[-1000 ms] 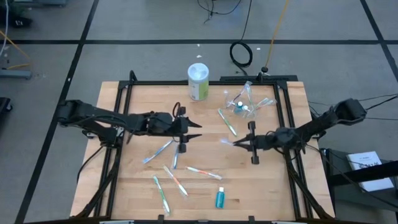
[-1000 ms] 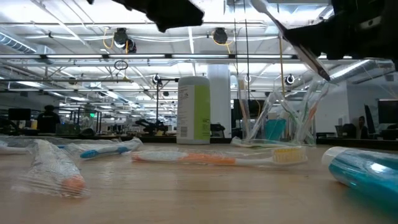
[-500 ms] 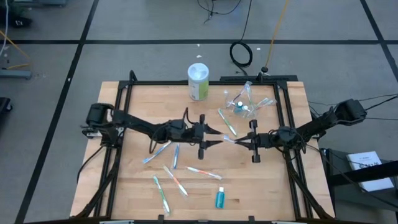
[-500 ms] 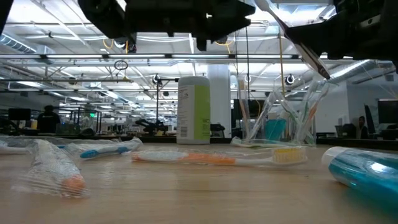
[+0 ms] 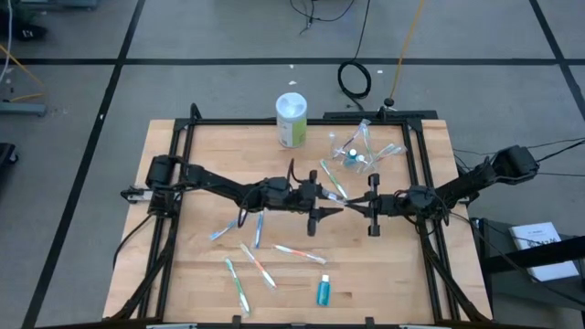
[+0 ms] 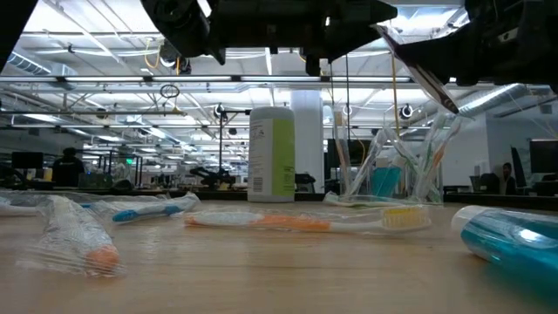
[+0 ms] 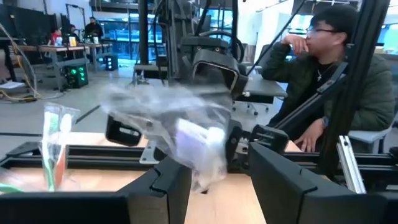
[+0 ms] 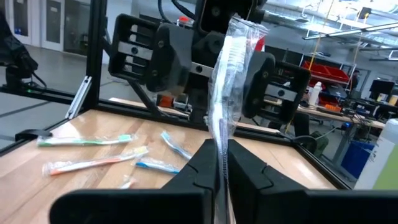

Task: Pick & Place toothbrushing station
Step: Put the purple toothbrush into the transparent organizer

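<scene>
My right gripper (image 5: 349, 206) is shut on a wrapped toothbrush (image 8: 227, 74) above the table's middle. My left gripper (image 5: 331, 203) is open and faces it. Its two fingers (image 7: 166, 186) stand on either side of the toothbrush's free end (image 7: 200, 144); I see no touch. The clear cup (image 5: 353, 152) with toothbrushes and a teal tube in it stands at the far right, also in the low view (image 6: 397, 179). Several wrapped toothbrushes (image 5: 259, 265) and a teal toothpaste tube (image 5: 323, 291) lie flat on the table. My right gripper pinches the wrapped toothbrush between its two fingers at its handle part (image 8: 219, 148). The fingers come level from the table's right side, and the toothbrush runs on past their tips toward the left gripper. It is lifted clear of the table.
A white-and-green canister (image 5: 292, 119) stands at the table's far edge, left of the cup. One more toothbrush (image 5: 333, 178) lies just beyond the two grippers. A black frame (image 5: 183, 137) runs around the table. A person (image 7: 336, 74) sits beyond the table's right side.
My left gripper has gone toward the table's right edge, to the right gripper, and now has its fingers on either side of the held toothbrush's free end. My right gripper has kept still with the toothbrush.
</scene>
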